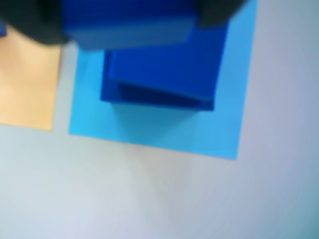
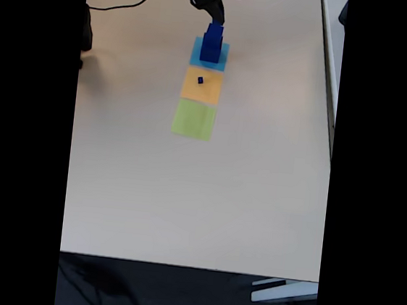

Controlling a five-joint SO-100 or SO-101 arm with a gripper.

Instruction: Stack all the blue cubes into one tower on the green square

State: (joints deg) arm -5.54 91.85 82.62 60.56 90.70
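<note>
Wrist view is blurred: a big blue cube [image 1: 164,69] sits on the light-blue square [image 1: 149,124], directly under the pincer [image 1: 129,22]. Another blue block [image 1: 129,27] lies across the top of the frame between two dark finger shapes [image 1: 35,25], one at each upper corner. It looks gripped, and despite the blur the pincer is clamped on it. Orange square [image 1: 27,84] is off to the left of the pincer in this view, just beside the light-blue one with a thin strip of table [image 1: 174,199] between them.

Fixed view from above: arm comes in from the top edge and the pincer [image 2: 216,19] is right over a short stack of blue cubes [image 2: 212,44] standing on the light-blue square [image 2: 197,51]. Top of the stack meets the pincer tip; contact not resolvable at this size. Below the pincer in the frame the three flat squares run in a line: light-blue, then orange [image 2: 209,89], then green [image 2: 194,119]. One tiny blue cube [image 2: 200,80] sits alone on the orange square, apart from the stack. Green square is the one farthest from the pincer and carries no cubes. Cable [image 2: 132,3] trails left of the pincer across the table [image 2: 183,209].
</note>
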